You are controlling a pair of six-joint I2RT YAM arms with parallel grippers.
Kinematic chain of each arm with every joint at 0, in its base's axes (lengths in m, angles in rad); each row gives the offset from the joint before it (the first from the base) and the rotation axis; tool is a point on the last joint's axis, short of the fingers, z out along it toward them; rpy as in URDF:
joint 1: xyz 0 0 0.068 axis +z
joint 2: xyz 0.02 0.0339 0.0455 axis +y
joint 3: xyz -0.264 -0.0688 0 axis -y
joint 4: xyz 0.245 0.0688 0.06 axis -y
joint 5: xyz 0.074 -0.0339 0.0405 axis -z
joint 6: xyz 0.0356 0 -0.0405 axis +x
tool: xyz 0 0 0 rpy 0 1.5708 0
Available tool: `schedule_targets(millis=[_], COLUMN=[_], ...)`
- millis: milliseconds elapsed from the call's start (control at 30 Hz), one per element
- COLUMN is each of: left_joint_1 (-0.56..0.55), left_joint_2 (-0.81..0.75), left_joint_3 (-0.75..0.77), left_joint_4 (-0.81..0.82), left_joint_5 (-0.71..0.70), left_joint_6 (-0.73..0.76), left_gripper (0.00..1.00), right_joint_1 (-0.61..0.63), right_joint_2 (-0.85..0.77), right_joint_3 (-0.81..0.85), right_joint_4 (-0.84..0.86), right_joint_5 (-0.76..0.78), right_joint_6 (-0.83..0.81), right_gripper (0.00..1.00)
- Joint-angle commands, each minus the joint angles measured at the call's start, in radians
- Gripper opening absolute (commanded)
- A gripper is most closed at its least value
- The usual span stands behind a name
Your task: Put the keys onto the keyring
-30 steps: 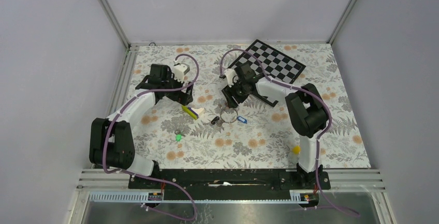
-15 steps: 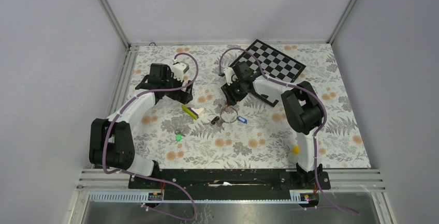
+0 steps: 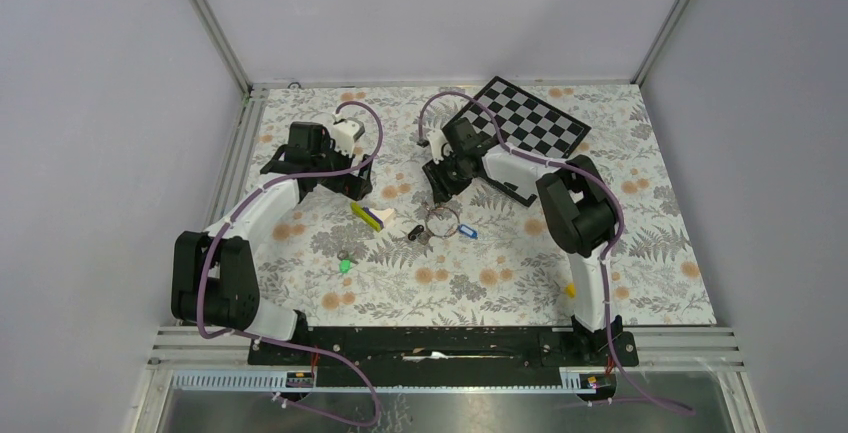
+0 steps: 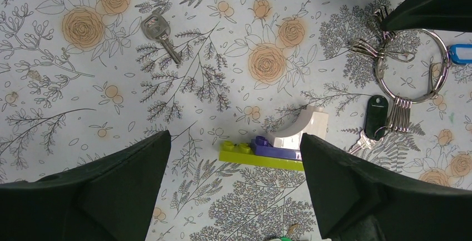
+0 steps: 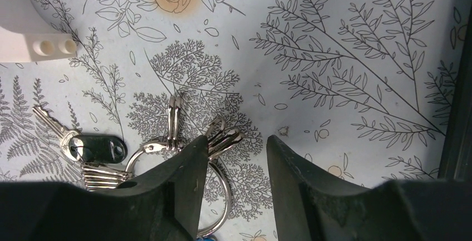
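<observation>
Right end effector (image 5: 236,146), fingers partly spread, straddles the keyring (image 5: 228,199); left end effector (image 4: 234,138) hangs wide apart.

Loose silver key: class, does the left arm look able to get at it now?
Probably yes: the key lies alone, nothing over it, and the open left pincer hangs close by.
</observation>
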Motion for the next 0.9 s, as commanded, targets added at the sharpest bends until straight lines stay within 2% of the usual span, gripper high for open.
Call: schedule_targets(millis=[0,167,567,800,867], left_joint_1=[-0.003,-0.003,-0.003,-0.003,-0.003], left_joint_2=[-0.032,-0.021,-0.021,-0.025,-0.025], left_joint_3=[0.002,-0.002,-0.004,-0.007,-0.007], left_joint_4=[0.051,0.054,0.055,0.055,0.055], left_joint_5=[0.003,0.008,0.002,-0.001,-0.002], left_joint_6=[-0.012,-0.012,-0.009,-0.006,-0.006], left_gripper=[0.97,0.97,0.97,0.97,0.97], right_joint_1=[0.016,0.021,0.029,0.029,0.029], right_joint_2=[0.02,0.021,-0.021,-0.068,-0.087], right_joint_3=[0.027,0.025,0.023,-0.051,-0.086], right_joint_4=[-0.027,-0.034,-0.081,-0.123,-0.128], right_joint_5=[0.004,0.03,0.093,0.149,0.166], right_joint_6=[0.012,0.009,-0.062,-0.149,-0.169], right_gripper=[0.49,0.44,0.25,0.09,0.07])
